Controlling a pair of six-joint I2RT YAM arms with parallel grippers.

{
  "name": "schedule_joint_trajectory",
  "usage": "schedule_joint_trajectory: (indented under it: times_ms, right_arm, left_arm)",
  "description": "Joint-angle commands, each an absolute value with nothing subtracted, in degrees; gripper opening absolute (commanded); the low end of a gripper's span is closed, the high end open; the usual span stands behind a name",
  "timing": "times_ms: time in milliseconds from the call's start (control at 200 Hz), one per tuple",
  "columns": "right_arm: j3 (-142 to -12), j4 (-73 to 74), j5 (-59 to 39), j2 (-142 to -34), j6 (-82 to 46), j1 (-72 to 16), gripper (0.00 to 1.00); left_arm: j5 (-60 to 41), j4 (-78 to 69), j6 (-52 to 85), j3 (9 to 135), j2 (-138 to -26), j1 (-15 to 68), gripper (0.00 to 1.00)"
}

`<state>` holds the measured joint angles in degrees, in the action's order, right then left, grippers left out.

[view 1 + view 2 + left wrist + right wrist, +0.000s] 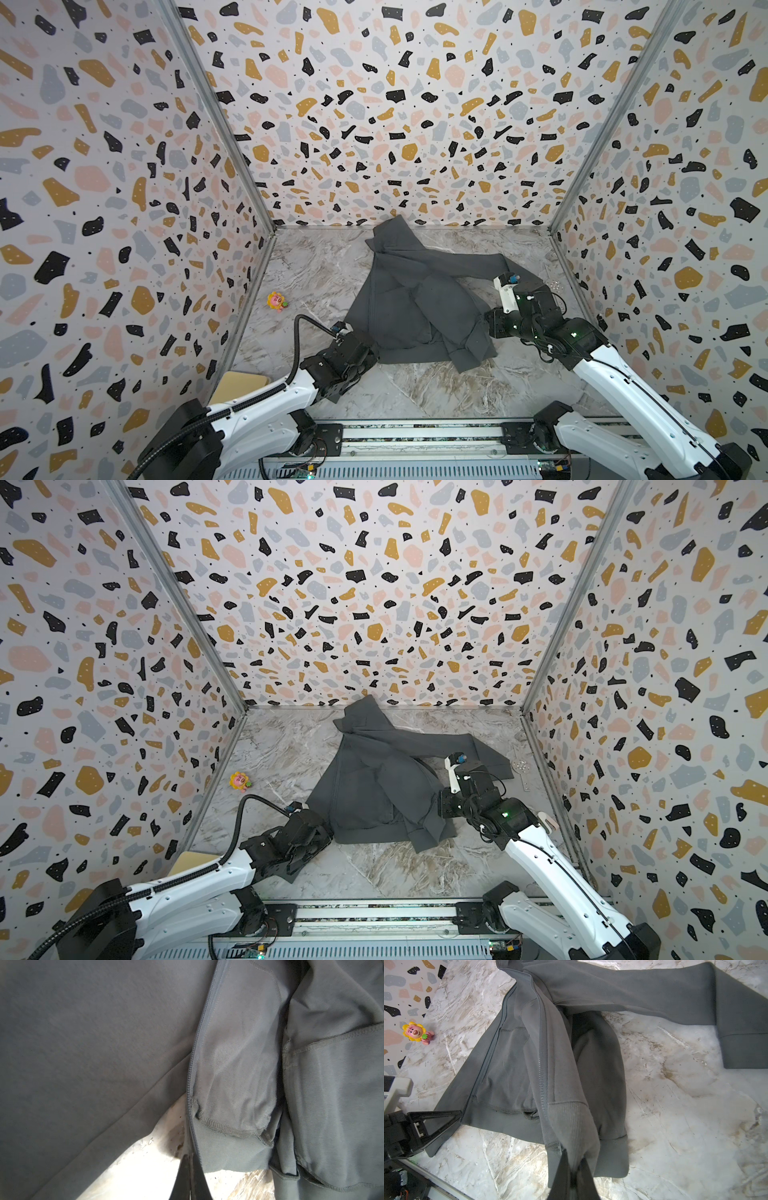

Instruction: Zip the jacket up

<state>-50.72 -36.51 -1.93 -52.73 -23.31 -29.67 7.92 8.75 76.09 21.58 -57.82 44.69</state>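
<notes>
**Fig. Unzipped jacket held at both hem corners: what may fail before the zipper halves meet**

The jacket [399, 316] lies open in the middle of the bench [436, 386] in both top views. Its collar end points toward the back wall and its hem toward the lower centre of the frame, with one sleeve [469, 266] thrown out to the right. The left claw [190, 1160] is pinched narrow on the foot of one tooth row [192, 1076], right at the hem edge and low against the bench. The right claw [574, 1164] is likewise closed. It grips the ribbed hem [566, 1126] of the opposite front panel beside the second tooth row [543, 1076] and holds it lifted. The two rows stand well apart, and no slider can be made out in any view.

Likely hazards:

- **(a) Slip.** Each claw holds only a thin edge of soft cloth, so a pull to bring the rows together may draw the hem out of the fingers.
- **(b) Wrong bite.** The right claw appears to clamp rib fabric bunched around the zipper end, which would leave the pin buried and hard to seat.
- **(c) Twist.** The lifted panel is folded over on itself and the jacket's own body lies bunched beneath it. The row may arrive turned the wrong way, or cloth may snag in the teeth.
- **(d) Drag.** The garment looks light and nothing pins it down. Moving either claw could slide the whole body across the bench, possibly toward the flower toy [277, 301] at centre left.
- **(e) Crowding.** The claws must come close together, so their fingers could collide.
</notes>
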Motion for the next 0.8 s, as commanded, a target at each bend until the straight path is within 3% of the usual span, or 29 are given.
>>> schedule_joint_trajectory:
  times_ms: [0,796]
  right_arm:
    - [-50.4,-37.4,-1.4,-51.5,-23.7,-29.6,0.00]
    - [-49.4,-37.3,-0.9,-51.1,-23.5,-29.6,0.00]
  left_arm:
    - [7.3,7.2,75.8,22.2,-58.7,44.5,0.06]
    - [5.5,5.0,72.5,25.2,-66.1,45.0,0.03]
